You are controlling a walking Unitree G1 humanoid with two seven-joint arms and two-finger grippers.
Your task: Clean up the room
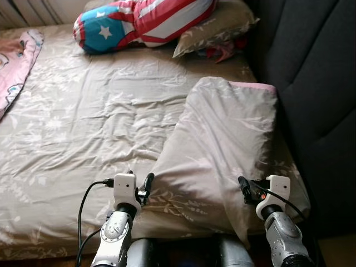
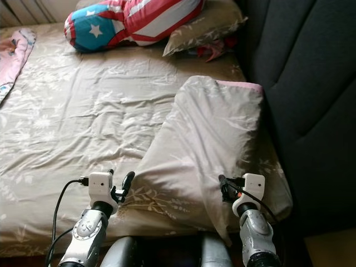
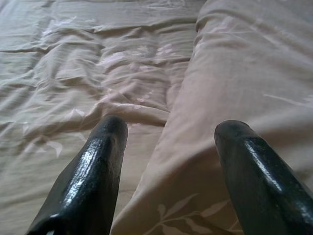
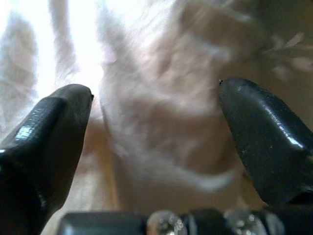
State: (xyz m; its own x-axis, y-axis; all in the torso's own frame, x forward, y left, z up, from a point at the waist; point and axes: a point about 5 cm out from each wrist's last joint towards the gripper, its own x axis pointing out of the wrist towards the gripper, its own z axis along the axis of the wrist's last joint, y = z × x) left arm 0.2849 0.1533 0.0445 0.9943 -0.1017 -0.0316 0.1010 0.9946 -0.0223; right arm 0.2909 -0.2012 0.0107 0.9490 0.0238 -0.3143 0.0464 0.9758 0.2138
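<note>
On the bed, near edge: a folded-back duvet (image 1: 222,150) is laid on the robot's right side, beside the dark headboard (image 1: 311,83), its pink underside shown at the far fold.
Bed sheet: a beige leaf-print sheet (image 1: 94,122) is seen rumpled beside the fold.
Left claw: the left claw (image 1: 143,188) is held spread at the duvet's near left edge, the fabric edge lying between its fingers (image 3: 98,161); nothing is gripped.
Right claw: the right claw (image 1: 245,188) is held spread over the duvet's near right corner, cloth close before it; nothing is gripped.
Step in hand: judged to be lining up both claws to take the duvet's near edge.
Next move: both claws would need to be closed on the fabric together, then the duvet drawn flat.
Farther off: a flag-patterned cushion (image 1: 139,22), a beige pillow (image 1: 217,28) and a pink cloth (image 1: 16,61) are left at the head and far side.
</note>
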